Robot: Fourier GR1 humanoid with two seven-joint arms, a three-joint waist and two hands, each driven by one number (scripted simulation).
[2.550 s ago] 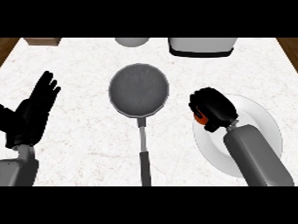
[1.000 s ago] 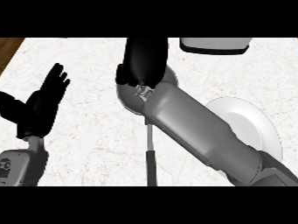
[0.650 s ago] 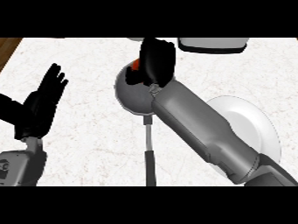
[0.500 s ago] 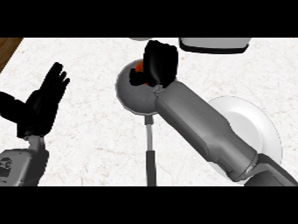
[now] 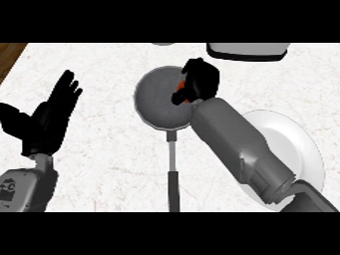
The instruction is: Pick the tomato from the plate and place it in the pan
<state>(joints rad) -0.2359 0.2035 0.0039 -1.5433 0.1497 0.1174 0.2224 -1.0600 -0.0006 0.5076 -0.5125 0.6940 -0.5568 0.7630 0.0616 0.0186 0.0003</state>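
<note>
Bright, even light falls across the white speckled marble counter [image 5: 113, 164], with no single source apparent and no glare spots on it. Shadows are faint: only a soft darkening shows beside the round grey metal pan [image 5: 161, 99] at centre. The white round plate [image 5: 294, 144] at right reads nearly as bright as the counter, its rim shaded pale grey.

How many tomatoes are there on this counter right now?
1. The tomato is held in the right hand above the pan; only a red sliver shows between the fingers. The white plate looks bare, though the forearm covers part of it.
</note>
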